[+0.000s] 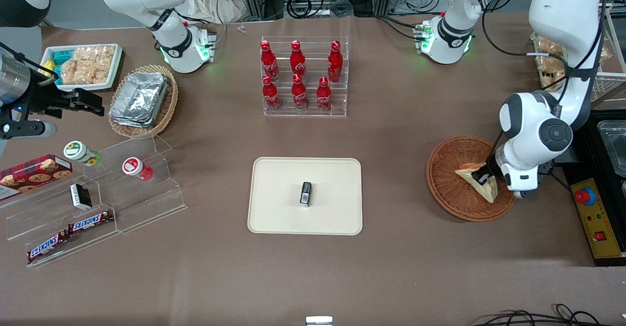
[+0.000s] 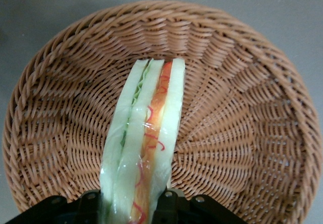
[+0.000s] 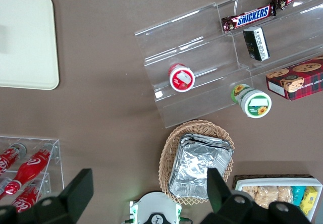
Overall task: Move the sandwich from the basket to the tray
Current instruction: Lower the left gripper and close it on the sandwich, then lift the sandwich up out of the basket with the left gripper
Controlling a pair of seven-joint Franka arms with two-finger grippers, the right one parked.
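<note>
The sandwich (image 1: 477, 179) is a wrapped wedge of pale bread with pink and green filling, standing on edge in the round reddish-brown wicker basket (image 1: 447, 179) toward the working arm's end of the table. My left gripper (image 1: 485, 177) is down in the basket, its fingers closed on the sandwich's sides. In the left wrist view the sandwich (image 2: 146, 138) runs between the two black fingers (image 2: 169, 206) above the basket's weave (image 2: 242, 133). The cream tray (image 1: 279, 208) lies at the table's middle, nearer the parked arm than the basket, with a small dark packet (image 1: 305, 192) on it.
An acrylic rack of red cola bottles (image 1: 303, 76) stands farther from the front camera than the tray. Toward the parked arm's end are a tan basket of foil containers (image 1: 142, 98), a white tray of bagged snacks (image 1: 85, 64) and an acrylic stand with snacks (image 1: 93, 208). A yellow control box (image 1: 594, 216) lies beside the basket.
</note>
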